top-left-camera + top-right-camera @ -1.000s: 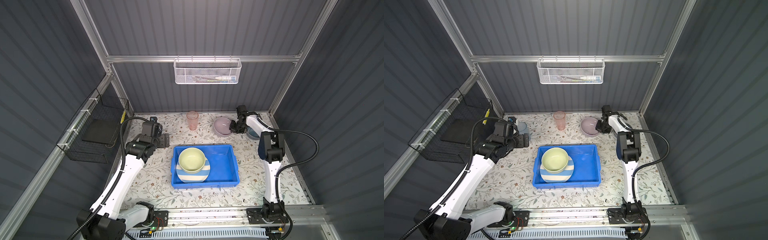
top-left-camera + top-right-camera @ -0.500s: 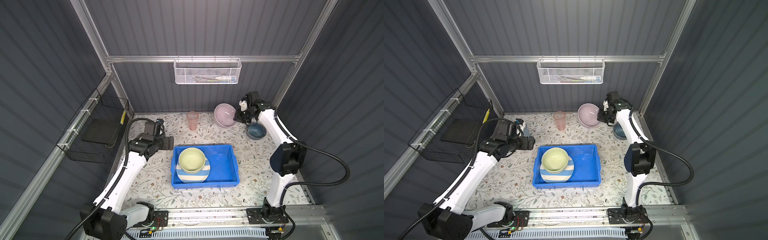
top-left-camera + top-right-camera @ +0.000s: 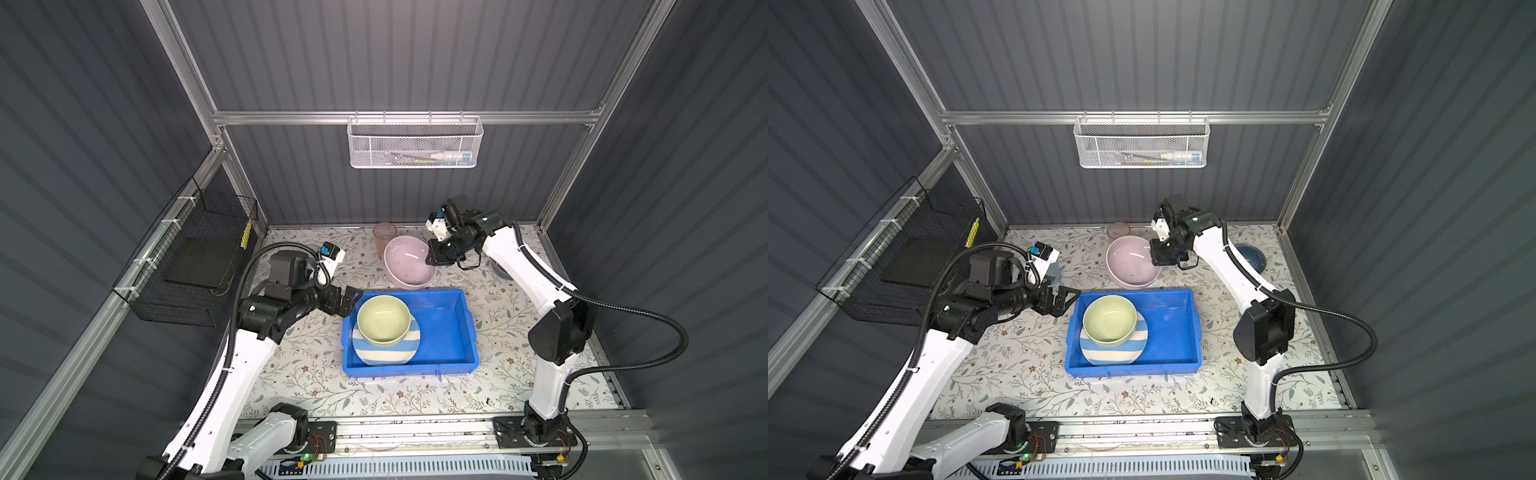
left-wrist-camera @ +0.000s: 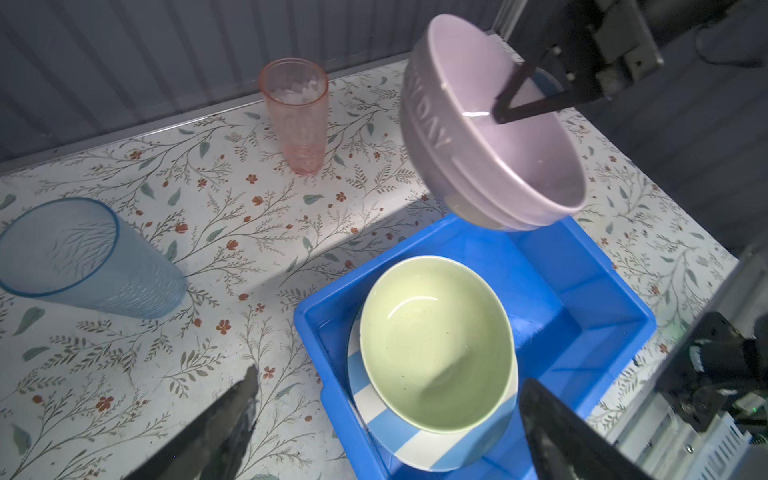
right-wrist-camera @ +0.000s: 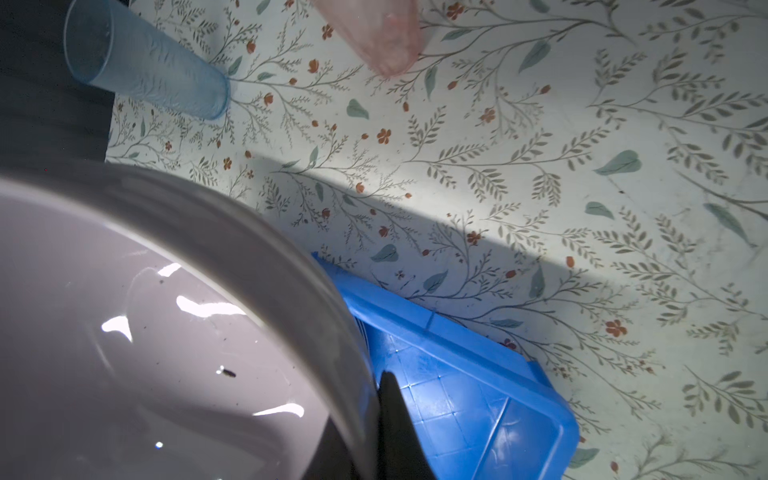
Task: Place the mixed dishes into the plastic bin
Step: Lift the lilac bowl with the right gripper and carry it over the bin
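Lilac bowl (image 3: pixel 409 262) now nearer bin (image 3: pixel 440 332), pink tumbler (image 3: pixel 384 230) behind

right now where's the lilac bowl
In both top views the lilac bowl hangs tilted in the right gripper, above the blue bin's far edge and just in front of the pink tumbler.

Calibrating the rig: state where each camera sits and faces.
Top views: high at the front, looking down on the table; both arms, left end effector and right end effector show.
Left wrist: on the left arm, facing bin and green bowl; its open fingers show.
Right wrist: on the right arm, facing down past the held lilac bowl; both fingers show.
Shared: both wrist views show lilac bowl, bin, blue tumbler, pink tumbler.
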`<action>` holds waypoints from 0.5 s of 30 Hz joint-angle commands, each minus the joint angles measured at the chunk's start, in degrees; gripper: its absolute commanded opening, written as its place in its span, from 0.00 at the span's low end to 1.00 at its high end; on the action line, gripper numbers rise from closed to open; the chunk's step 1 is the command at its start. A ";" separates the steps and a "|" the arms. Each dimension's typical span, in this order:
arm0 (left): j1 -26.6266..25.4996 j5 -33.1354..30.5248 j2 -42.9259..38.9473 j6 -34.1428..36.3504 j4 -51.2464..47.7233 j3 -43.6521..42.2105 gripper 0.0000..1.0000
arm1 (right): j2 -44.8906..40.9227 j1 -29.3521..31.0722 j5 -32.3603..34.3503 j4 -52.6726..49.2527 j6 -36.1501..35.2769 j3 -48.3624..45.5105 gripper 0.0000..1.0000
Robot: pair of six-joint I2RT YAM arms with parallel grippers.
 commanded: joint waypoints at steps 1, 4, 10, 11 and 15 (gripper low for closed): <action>0.40 5.63 -2.92 2.74 -0.74 -1.78 1.00 | -3.88 2.19 -1.90 1.18 0.03 1.24 0.00; 0.40 5.94 -4.50 3.24 -3.08 -1.77 1.00 | -3.59 4.42 -0.94 0.50 0.48 0.81 0.00; 0.39 6.62 -7.51 4.59 -5.16 -3.66 1.00 | -2.76 9.09 2.49 -0.72 1.75 -0.63 0.00; 0.40 6.78 -8.08 4.72 -5.11 -4.09 1.00 | -2.54 9.89 2.95 -0.87 1.99 -0.83 0.00; 0.41 6.25 -9.77 5.20 -5.85 -4.91 1.00 | -2.15 12.37 5.07 -1.03 3.30 -2.55 0.00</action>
